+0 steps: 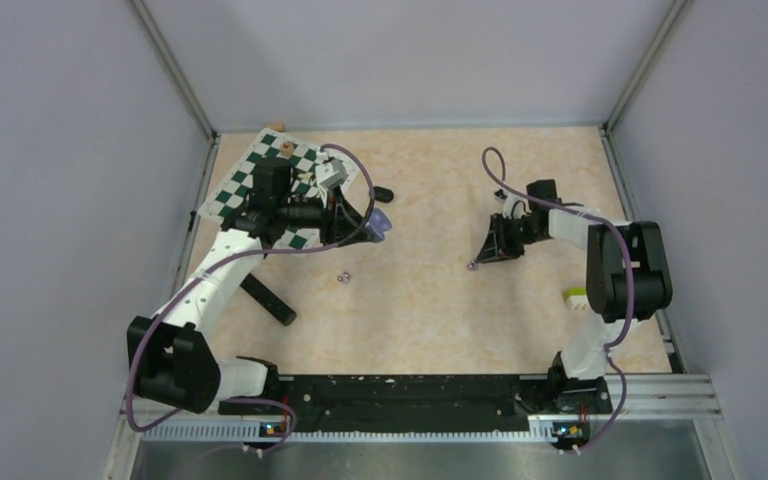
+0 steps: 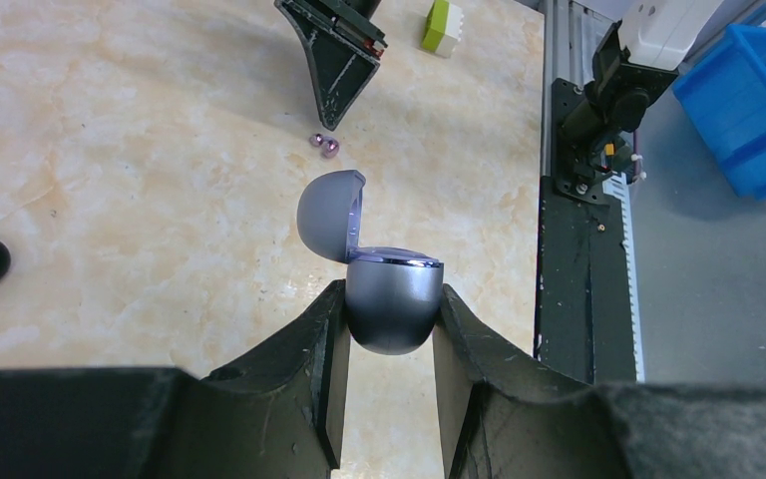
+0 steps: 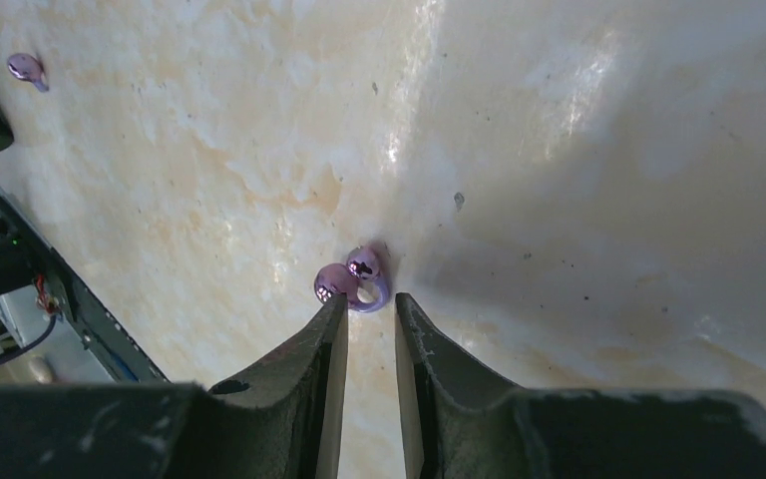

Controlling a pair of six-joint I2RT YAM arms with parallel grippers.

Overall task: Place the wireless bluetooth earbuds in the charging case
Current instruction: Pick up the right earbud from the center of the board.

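Observation:
My left gripper is shut on the base of a pale purple charging case and holds it with its lid hinged open. My right gripper points down at the table, its jaws a narrow gap apart and empty. A pale purple earbud lies on the table just past its fingertips, touching the left one; it also shows in the top view and the left wrist view. A second purple earbud lies near the middle of the table and shows in the right wrist view. The black earbuds are out of view.
A green and white chessboard with pieces lies at the back left under the left arm. A small black oval case lies beside it. A long black object lies by the left arm. A yellow-green block sits by the right arm.

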